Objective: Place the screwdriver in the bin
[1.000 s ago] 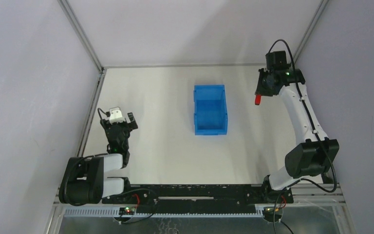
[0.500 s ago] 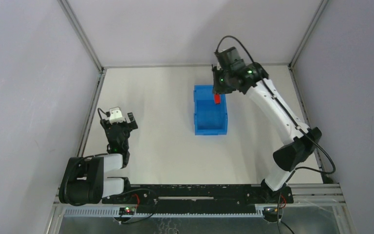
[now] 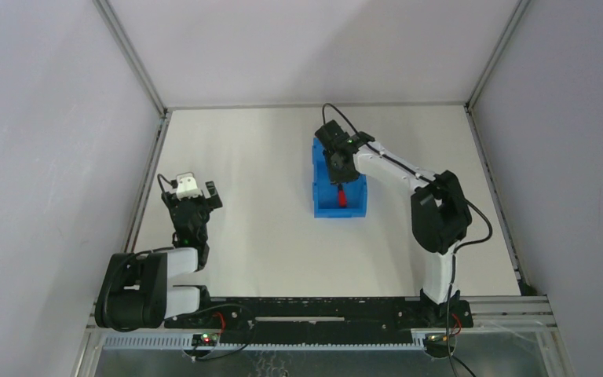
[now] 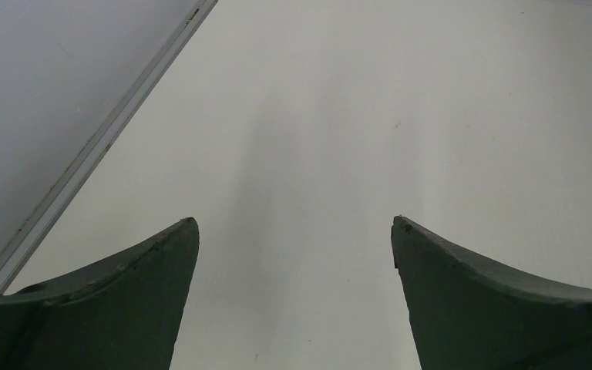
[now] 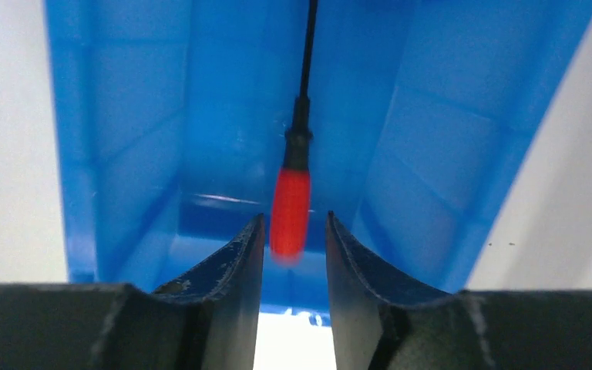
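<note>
Right gripper (image 3: 339,177): reaches over the bin (image 3: 316,187), pointing down into it; the arm stretches in from the right side of the table (image 3: 251,157).
Right jaws: set narrow, only a little wider than the red handle. The wrist view (image 5: 293,220) shows a thin strip of blue on each side of the handle, so the fingers (image 5: 235,254) do not clamp it.
Screwdriver (image 3: 342,195): inside the bin, toward its near end in the top view. In the wrist view (image 5: 290,204) the red handle sits just past and partly between the fingertips, and the thin black shaft runs straight away from it, up to the picture's top edge. The lower end of the handle is blurred. Whether it rests on the bin floor, I cannot tell.
Bin: bright blue, upright, near the middle of the table, long side running away from the arm bases. In the wrist view its walls (image 5: 116,139) rise on both sides of the screwdriver.
Left gripper (image 3: 195,194): near the left edge of the table, well apart from the bin.
Left jaws: spread wide in the wrist view (image 4: 294,223), holding nothing, with only bare table (image 4: 316,116) between the fingers (image 4: 146,270).
Table: pale, flat, with a metal rail (image 4: 85,158) along its left edge.
</note>
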### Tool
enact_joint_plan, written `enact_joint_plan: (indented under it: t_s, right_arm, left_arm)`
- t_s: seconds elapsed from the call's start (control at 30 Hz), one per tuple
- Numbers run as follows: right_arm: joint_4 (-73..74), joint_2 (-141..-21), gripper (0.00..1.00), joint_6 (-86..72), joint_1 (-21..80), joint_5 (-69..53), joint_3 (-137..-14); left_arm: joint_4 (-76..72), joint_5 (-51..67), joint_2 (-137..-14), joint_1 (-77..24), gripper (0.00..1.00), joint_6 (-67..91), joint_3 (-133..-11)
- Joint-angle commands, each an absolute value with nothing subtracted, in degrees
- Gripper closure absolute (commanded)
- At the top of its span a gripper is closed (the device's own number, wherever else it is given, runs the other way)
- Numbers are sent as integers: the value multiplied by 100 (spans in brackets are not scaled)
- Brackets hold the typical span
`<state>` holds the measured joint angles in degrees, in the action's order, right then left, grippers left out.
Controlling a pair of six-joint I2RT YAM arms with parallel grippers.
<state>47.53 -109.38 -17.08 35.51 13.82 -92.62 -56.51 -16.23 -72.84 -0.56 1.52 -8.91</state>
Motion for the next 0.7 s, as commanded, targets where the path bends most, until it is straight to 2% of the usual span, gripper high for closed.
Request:
enact_joint_plan:
  t_s: [0.0,0.17,0.5,0.6,0.67]
  right_arm:
    - [3989,-11117,54,-1960,3665,1719,-9195]
    - [4028,-11100,38,-2104,3679,1797,-9239]
    - [4610,-9777,29,-2002,3596,2185,-9504]
    - [4655,-9248,23,-1888,3319,2140,-9303]
    - [4557,-8911,14,-1684,3018,2081,-9036]
  left_arm:
    - [-6047,-1582,-7225,-18,0,103,-1117]
    - [-6047,-1583,-7225,-18,0,100,-1112]
    - [-6047,-1590,-7225,-18,0,105,-1113]
    - [-6047,-1586,-7222,-18,0,99,-1115]
    - [-6047,-1582,-7222,-18,0,97,-1115]
